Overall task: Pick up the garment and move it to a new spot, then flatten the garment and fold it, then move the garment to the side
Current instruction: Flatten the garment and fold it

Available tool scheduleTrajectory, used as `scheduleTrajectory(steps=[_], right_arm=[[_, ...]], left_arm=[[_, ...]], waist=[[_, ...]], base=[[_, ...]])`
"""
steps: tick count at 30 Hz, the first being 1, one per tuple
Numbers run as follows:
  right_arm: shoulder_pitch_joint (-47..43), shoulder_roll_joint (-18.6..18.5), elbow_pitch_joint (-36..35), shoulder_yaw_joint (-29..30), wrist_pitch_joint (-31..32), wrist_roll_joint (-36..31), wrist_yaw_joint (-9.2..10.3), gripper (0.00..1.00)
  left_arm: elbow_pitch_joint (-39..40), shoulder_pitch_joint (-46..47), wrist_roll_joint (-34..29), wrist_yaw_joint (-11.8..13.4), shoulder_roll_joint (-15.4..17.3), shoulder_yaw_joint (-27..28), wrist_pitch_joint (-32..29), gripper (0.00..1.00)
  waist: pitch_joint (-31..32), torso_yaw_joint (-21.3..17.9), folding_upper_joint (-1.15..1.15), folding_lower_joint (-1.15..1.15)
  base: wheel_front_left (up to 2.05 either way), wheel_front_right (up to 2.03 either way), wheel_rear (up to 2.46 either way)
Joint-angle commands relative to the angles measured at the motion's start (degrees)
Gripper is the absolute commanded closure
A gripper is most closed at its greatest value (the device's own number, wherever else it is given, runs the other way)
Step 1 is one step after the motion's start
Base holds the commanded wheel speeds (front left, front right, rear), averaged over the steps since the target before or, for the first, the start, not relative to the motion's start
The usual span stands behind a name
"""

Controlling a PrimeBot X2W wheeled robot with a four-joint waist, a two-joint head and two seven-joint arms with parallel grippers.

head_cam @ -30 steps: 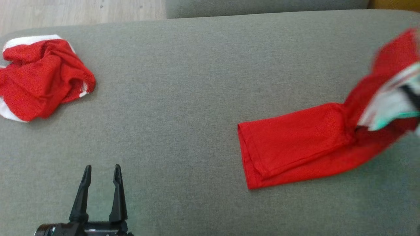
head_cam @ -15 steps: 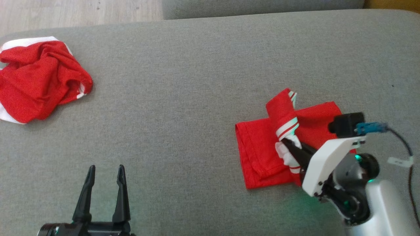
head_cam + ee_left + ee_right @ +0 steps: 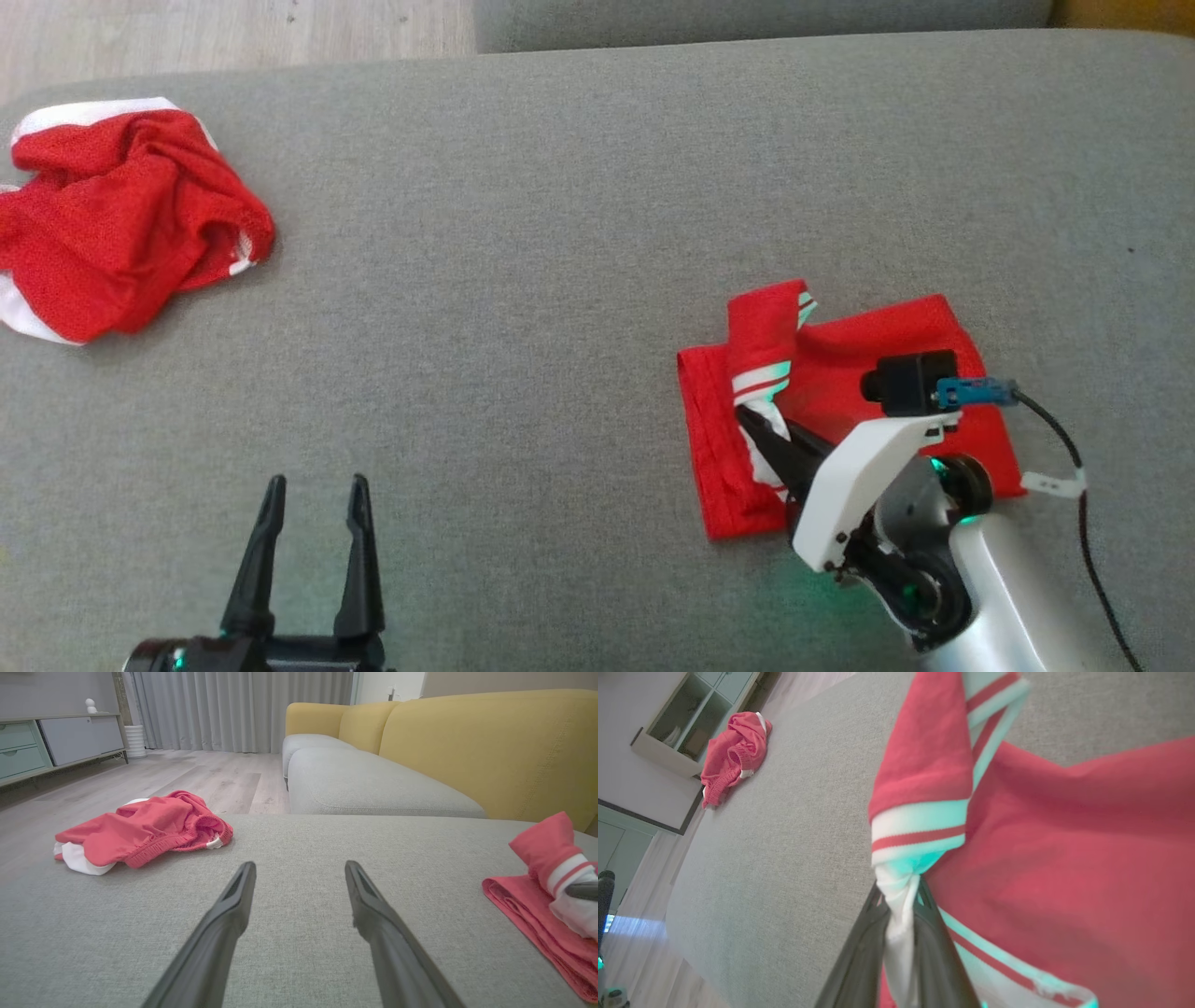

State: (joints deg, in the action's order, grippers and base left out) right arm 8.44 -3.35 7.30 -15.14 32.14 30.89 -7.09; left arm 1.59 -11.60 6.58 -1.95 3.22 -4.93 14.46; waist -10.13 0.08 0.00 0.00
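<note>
The garment (image 3: 840, 364) is red with white striped trim and lies folded on the grey cushion at the right. My right gripper (image 3: 749, 417) is over its left part, shut on a bunched white striped edge; in the right wrist view the fingers (image 3: 899, 891) pinch that white cloth, and the red garment (image 3: 1064, 849) spreads beyond them. A red striped flap stands up just past the grip. My left gripper (image 3: 316, 485) is at the lower left, open and holding nothing, low over bare cushion (image 3: 299, 868). The garment (image 3: 514, 900) sits at that view's right edge.
A second, crumpled red and white garment (image 3: 121, 224) lies at the cushion's far left corner (image 3: 149, 826). The grey cushion (image 3: 560, 280) spreads wide between the two. Wooden floor (image 3: 233, 33) lies beyond its far edge. A yellow sofa back (image 3: 467, 742) rises behind.
My right gripper has swung in from the far right with the garment's striped edge, laying that half over the flat half, and has since moved a little left. The left gripper stays open.
</note>
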Motion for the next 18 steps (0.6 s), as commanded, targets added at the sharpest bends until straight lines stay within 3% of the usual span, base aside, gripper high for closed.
scheduleTrajectory(steps=[1, 3, 12, 15, 18], right_arm=[[2.37, 0.46, -1.72, -1.78, -0.98, 0.70, -0.40, 0.96], [2.73, 0.46, -1.25, -3.30, -1.95, 1.15, -0.40, 0.00], [2.64, 0.46, -8.03, -7.85, -13.65, 9.13, -0.40, 0.00], [1.48, 0.46, -10.86, -7.08, -18.07, 4.82, -0.40, 0.00], [-0.33, 0.46, -12.94, -3.90, -22.39, -3.76, -0.40, 0.00]], left_arm=[[1.33, 1.30, 0.39, 0.39, -0.34, 1.36, 0.53, 0.00], [1.27, 1.23, 0.59, 0.58, -0.34, 1.21, 0.53, 0.00], [1.38, 0.72, 0.66, 0.99, -0.34, 1.56, 0.53, 0.00], [1.62, 0.29, 0.74, 1.25, -0.34, 1.90, 0.53, 0.00], [2.01, -0.23, 0.78, 1.52, -0.34, 2.29, 0.53, 0.00]], waist=[[0.09, 0.04, 0.00, 0.00], [0.20, 0.02, 0.00, 0.00], [1.17, -0.92, 0.00, 0.00], [1.93, -1.48, 0.00, 0.00], [2.68, -2.13, 0.00, 0.00]], base=[[0.00, 0.00, 0.00], [0.00, 0.00, 0.00], [0.00, 0.00, 0.00], [0.00, 0.00, 0.00], [0.00, 0.00, 0.00]])
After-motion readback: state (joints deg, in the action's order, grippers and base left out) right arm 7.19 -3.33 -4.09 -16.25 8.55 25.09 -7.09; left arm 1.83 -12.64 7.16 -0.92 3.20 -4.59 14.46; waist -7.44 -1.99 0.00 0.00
